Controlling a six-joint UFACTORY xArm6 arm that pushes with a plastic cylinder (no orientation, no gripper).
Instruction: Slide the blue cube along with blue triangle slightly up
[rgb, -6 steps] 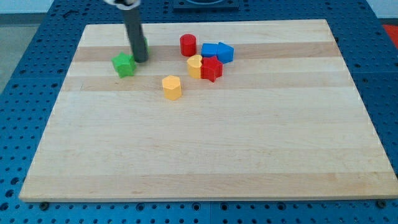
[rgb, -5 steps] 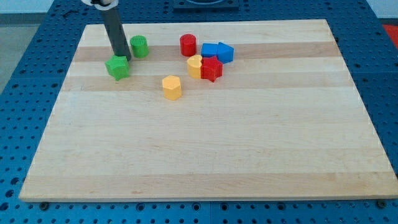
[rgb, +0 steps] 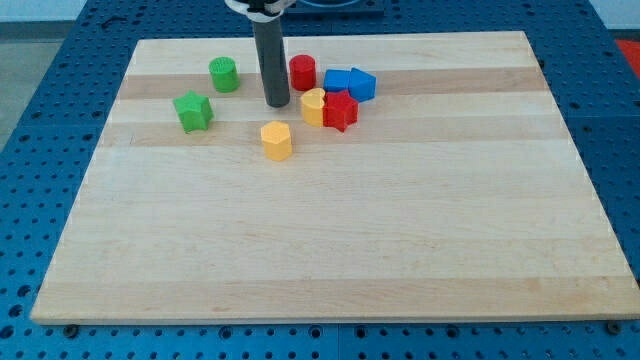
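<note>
The blue cube (rgb: 338, 81) and the blue triangle (rgb: 362, 84) sit side by side, touching, near the view's top centre of the wooden board (rgb: 330, 250). My tip (rgb: 277, 103) is down on the board to their left, left of the red cylinder (rgb: 302, 72) and just left of the yellow heart-shaped block (rgb: 313, 106). It touches neither blue block.
A red star (rgb: 340, 110) lies just below the blue cube, touching the yellow heart. A yellow hexagonal block (rgb: 276, 140) lies below my tip. A green cylinder (rgb: 223, 74) and a green star (rgb: 193, 110) lie at the view's upper left.
My tip moved from beside the green blocks to the right, to a spot left of the red cylinder. The green star shifted slightly left and down. The blue blocks have not moved.
</note>
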